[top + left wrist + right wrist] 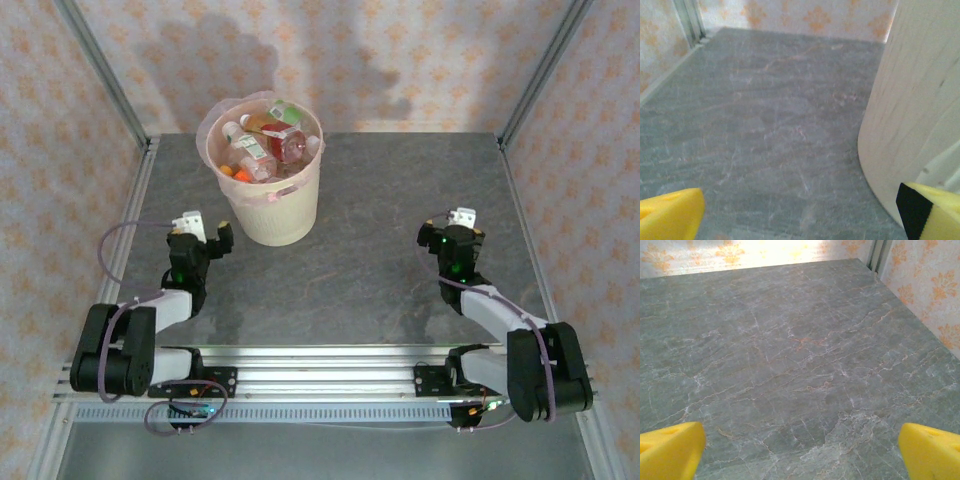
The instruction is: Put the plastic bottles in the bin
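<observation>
The grey veined table (380, 270), enclosed by orange-patterned walls (420, 60), carries the bin (275, 215) toward its far edge, left of centre, plastic bottles (262, 148) inside. The left gripper (207, 228) and right gripper (452, 222) stand released, grasping nothing.

Matt cream plastic bin (275, 215); smooth grey veined stone-look table (400, 200).

PLACE: robot test cell, lab-like | EVIDENCE: aluminium frame posts (100, 68), floral-papered panel walls (420, 50), grey marble-look tabletop (380, 220), slotted mounting rail (320, 375) along near edge
</observation>
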Tool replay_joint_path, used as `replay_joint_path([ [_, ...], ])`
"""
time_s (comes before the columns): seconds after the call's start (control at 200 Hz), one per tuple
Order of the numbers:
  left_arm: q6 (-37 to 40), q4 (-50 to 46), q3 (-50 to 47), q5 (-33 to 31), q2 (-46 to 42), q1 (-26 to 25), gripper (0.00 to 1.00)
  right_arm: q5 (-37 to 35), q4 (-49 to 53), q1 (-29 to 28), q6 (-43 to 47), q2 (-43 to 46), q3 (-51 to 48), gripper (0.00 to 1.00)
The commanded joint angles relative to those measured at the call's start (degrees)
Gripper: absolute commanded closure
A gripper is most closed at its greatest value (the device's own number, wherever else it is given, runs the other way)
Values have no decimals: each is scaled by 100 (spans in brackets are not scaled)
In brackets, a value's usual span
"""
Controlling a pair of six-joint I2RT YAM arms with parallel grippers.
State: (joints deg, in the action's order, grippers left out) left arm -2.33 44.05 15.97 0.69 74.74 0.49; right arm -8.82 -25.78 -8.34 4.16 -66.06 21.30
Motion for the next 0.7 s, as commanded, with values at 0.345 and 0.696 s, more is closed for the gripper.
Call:
replay_joint_path([
  [0.345,567,285,590,-216,1054,-384,0,434,-910,350,54,-47,-406,1],
  [0.696,297,-141,847,-385,1103,-234,0,1374,-1738,1065,-417,-308,-669,1],
])
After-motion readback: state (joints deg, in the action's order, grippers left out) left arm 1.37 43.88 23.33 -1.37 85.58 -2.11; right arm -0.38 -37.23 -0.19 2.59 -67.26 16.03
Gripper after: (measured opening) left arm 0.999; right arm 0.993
